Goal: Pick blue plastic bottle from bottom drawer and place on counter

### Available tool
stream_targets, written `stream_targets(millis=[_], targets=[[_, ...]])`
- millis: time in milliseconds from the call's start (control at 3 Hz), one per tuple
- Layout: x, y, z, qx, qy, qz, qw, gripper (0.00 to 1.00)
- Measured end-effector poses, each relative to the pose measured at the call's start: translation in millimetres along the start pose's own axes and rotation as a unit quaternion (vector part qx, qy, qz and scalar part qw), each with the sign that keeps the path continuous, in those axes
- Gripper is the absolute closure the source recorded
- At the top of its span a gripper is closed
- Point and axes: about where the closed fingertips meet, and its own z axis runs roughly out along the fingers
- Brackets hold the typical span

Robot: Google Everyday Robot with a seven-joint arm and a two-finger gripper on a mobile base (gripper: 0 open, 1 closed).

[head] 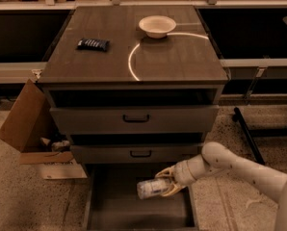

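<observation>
The blue plastic bottle (150, 188) lies on its side, a small clear bottle with a pale label, over the open bottom drawer (114, 211). My gripper (166, 182) reaches in from the right and is shut on the bottle's right end, holding it above the drawer floor, just below the front of the middle drawer. The counter (172, 57) is the dark wood-grain cabinet top above, with a bright curved light arc across it.
A white bowl (157, 26) and a dark flat snack packet (93, 44) sit on the counter. Two upper drawers with black handles (136, 118) are slightly open. An open cardboard box (30, 126) stands at the left. A black stand leg (249, 134) is on the right.
</observation>
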Motion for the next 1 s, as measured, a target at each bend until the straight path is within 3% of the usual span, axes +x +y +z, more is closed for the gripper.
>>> stream_targets(millis=[333,667,1000], targets=[[-39,-14,-56,0.008,0.012,-0.046,0.9988,1.00],[-98,-37,-126,0.025,0.041,-0.106,0.9932,1.00],[-131,-49,-156,0.031,0.058,-0.138,0.9883,1.00]])
